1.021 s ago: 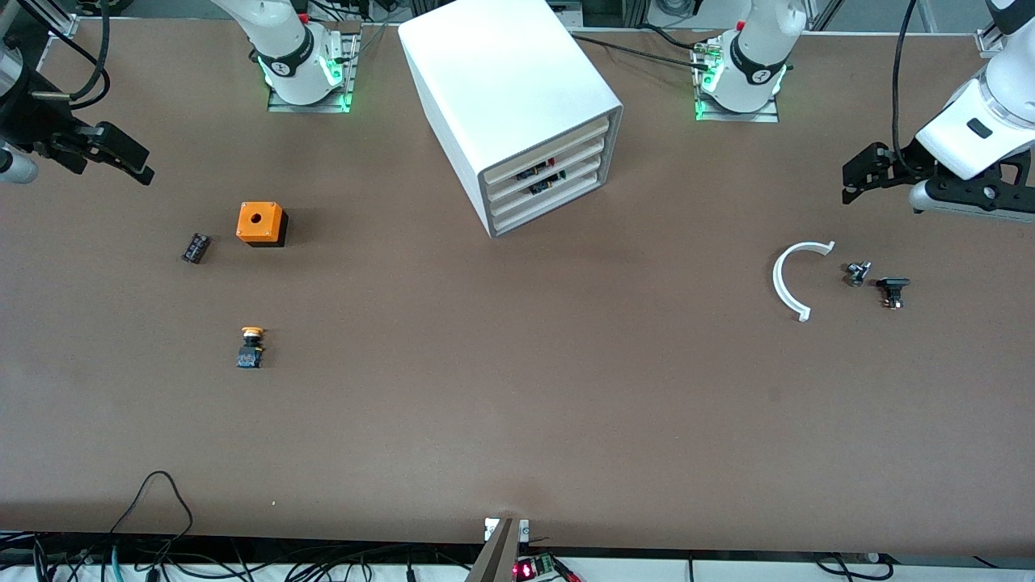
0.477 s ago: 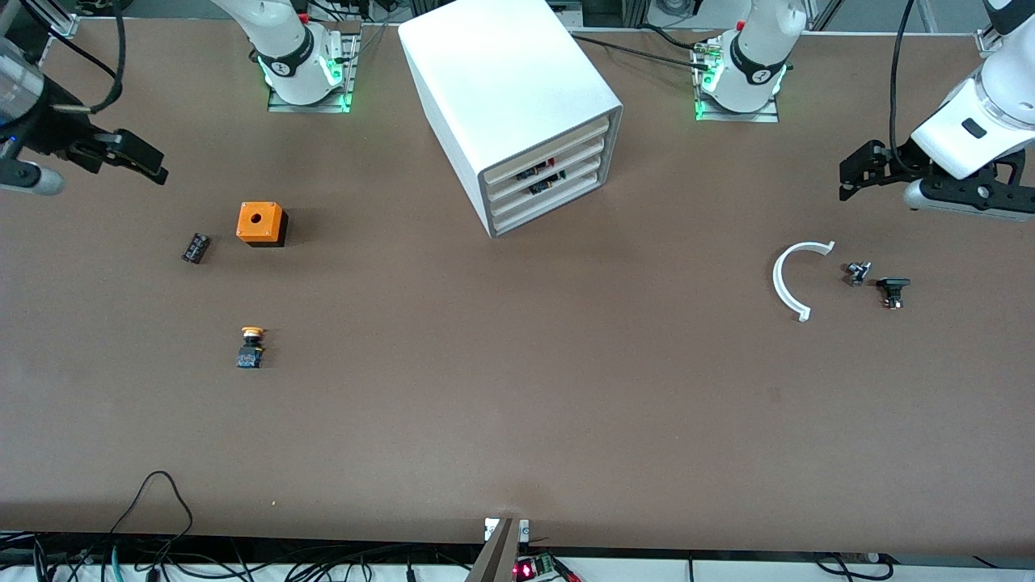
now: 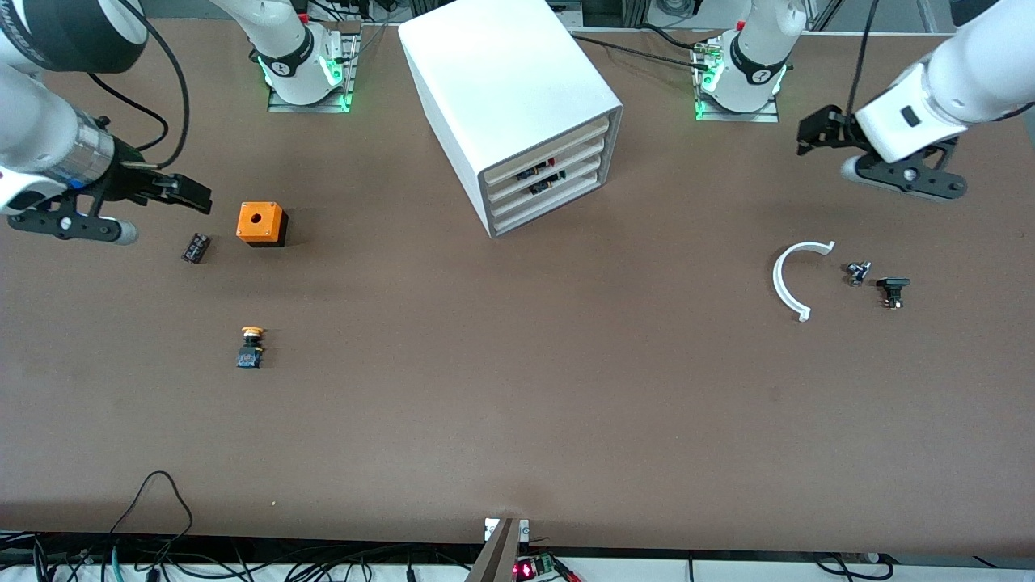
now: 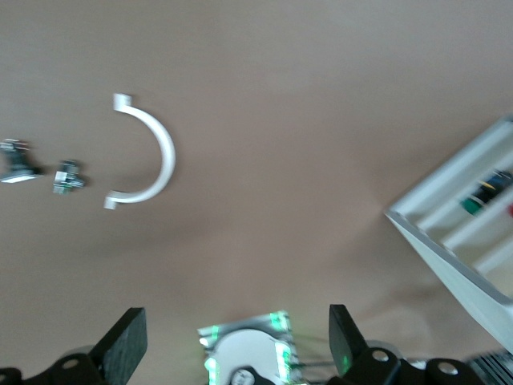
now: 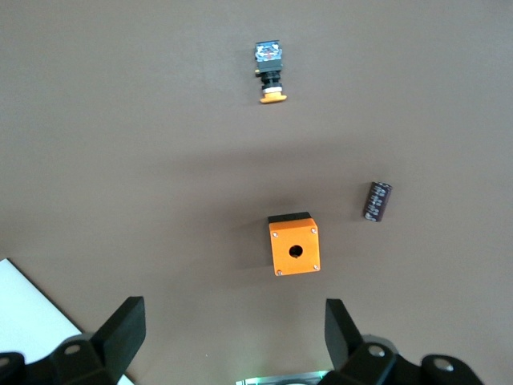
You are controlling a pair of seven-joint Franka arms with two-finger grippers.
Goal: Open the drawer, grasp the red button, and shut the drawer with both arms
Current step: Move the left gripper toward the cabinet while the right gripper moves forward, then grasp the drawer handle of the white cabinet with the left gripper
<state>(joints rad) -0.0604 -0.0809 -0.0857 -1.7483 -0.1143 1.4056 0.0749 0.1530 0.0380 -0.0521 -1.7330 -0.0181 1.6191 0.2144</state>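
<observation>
nearest the front camera, toward the right arm's end, a small orange-capped push button point(image 3: 251, 346) is seen lying on the brown table point(image 3: 517, 420). toward the left arm's end, a white curved plastic piece point(image 3: 791, 279) and two tiny dark parts point(image 3: 876, 283) are laid just beside it. farther off, a black cylinder point(image 3: 195, 247) and an orange box with a hole point(image 3: 261, 223) are set near each other. the right gripper point(image 3: 187, 194) is held open and empty over the table by that box. the big white box-shaped cabinet point(image 3: 517, 105) is placed farthest, its four white tray drawers point(image 3: 548, 183) shut; something red shows in one, too small to tell. the left gripper point(image 3: 811, 129) is held wide open, empty.
</observation>
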